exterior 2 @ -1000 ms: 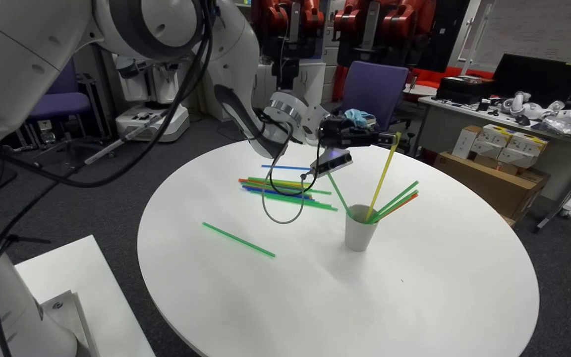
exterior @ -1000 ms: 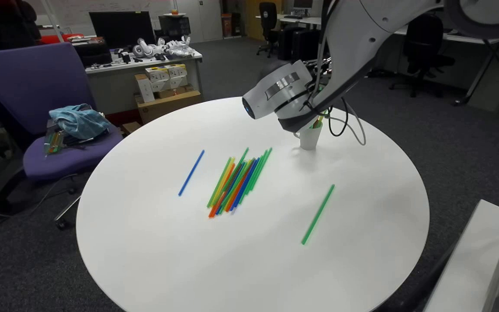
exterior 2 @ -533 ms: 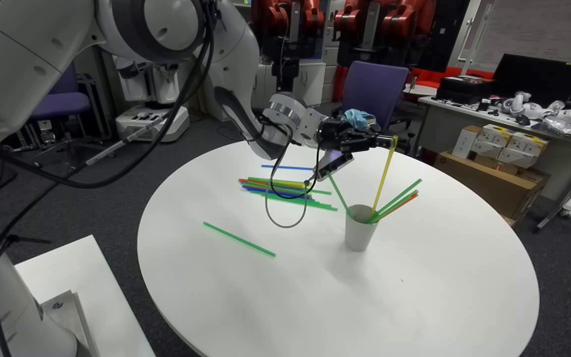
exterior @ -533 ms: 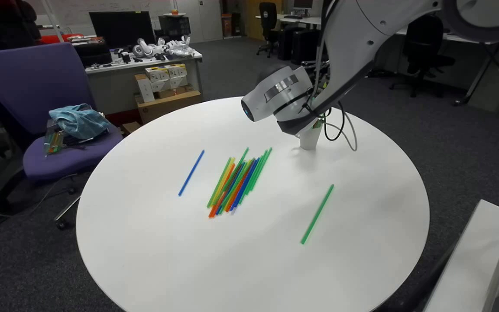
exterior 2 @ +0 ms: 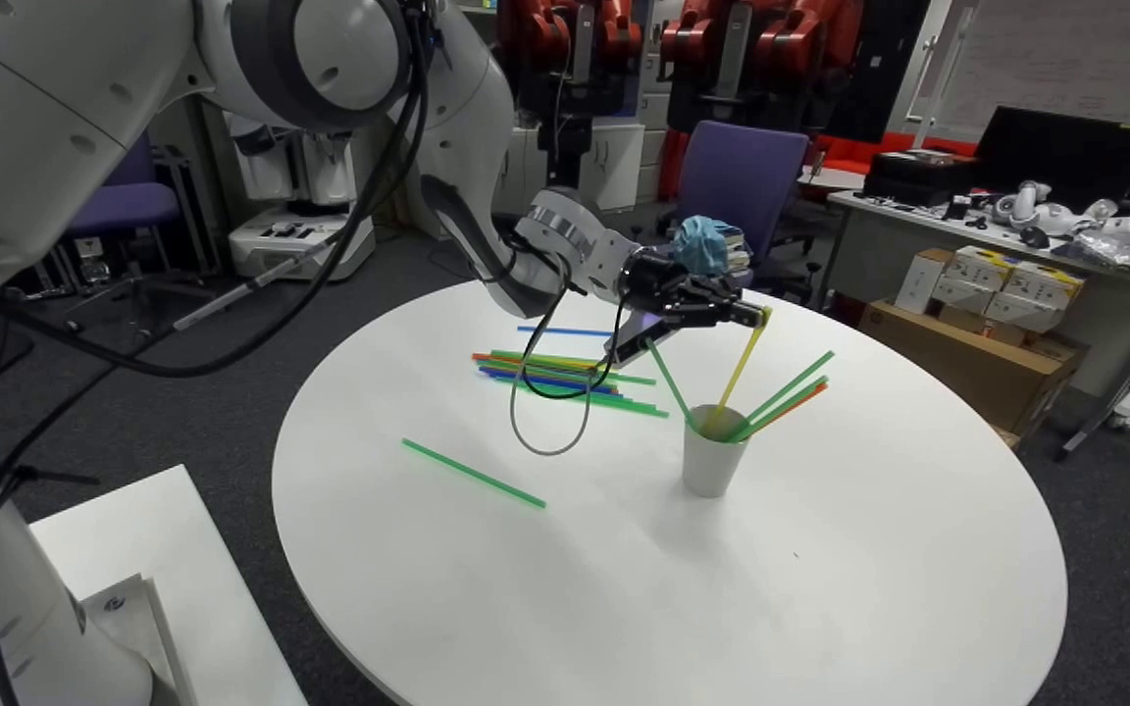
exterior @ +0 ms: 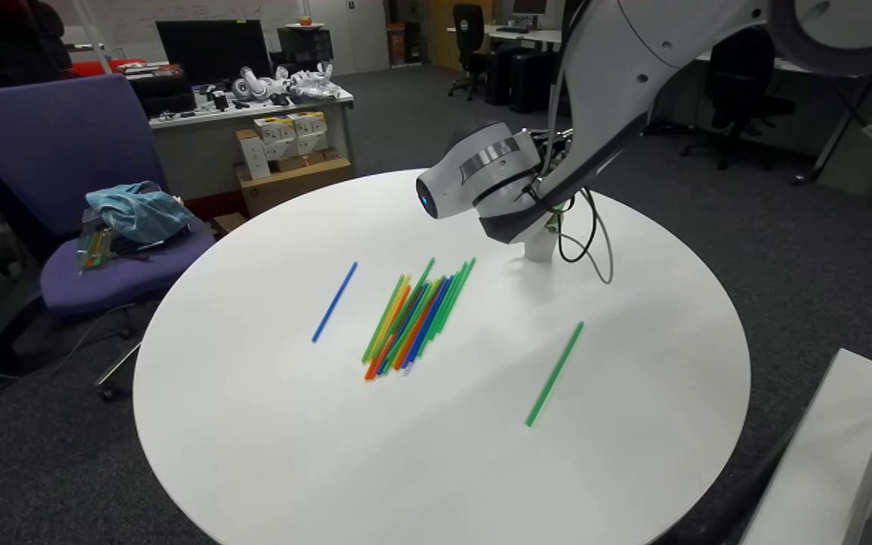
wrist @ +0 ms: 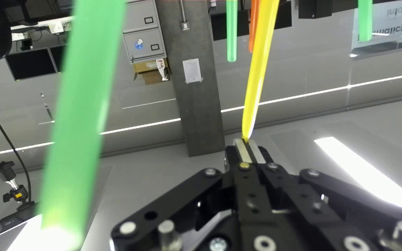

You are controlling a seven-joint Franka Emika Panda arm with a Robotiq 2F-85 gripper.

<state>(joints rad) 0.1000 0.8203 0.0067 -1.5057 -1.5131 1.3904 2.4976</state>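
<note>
My gripper (exterior 2: pixel 759 315) is shut on the upper end of a yellow straw (exterior 2: pixel 740 371). In the wrist view, the fingertips (wrist: pixel 245 142) pinch the flattened end of the yellow straw (wrist: pixel 259 66). The straw slants down, its lower end inside a white cup (exterior 2: pixel 708 466). Green straws (exterior 2: pixel 786 386) and an orange straw (exterior 2: pixel 800 400) lean out of the cup on one side. Another green straw (exterior 2: pixel 668 380) leans toward my gripper and looms close in the wrist view (wrist: pixel 79 115). In an exterior view the arm hides the gripper and covers part of the cup (exterior: pixel 539 248).
A pile of coloured straws (exterior: pixel 415 322) lies on the round white table (exterior: pixel 277 431). A single blue straw (exterior: pixel 334 301) lies beside the pile. A single green straw (exterior: pixel 555 375) lies apart. A purple chair (exterior: pixel 65 159) stands by the table.
My gripper has moved down and slightly back toward the arm's base. The yellow straw has come down with it, its lower end now deeper in the cup.
</note>
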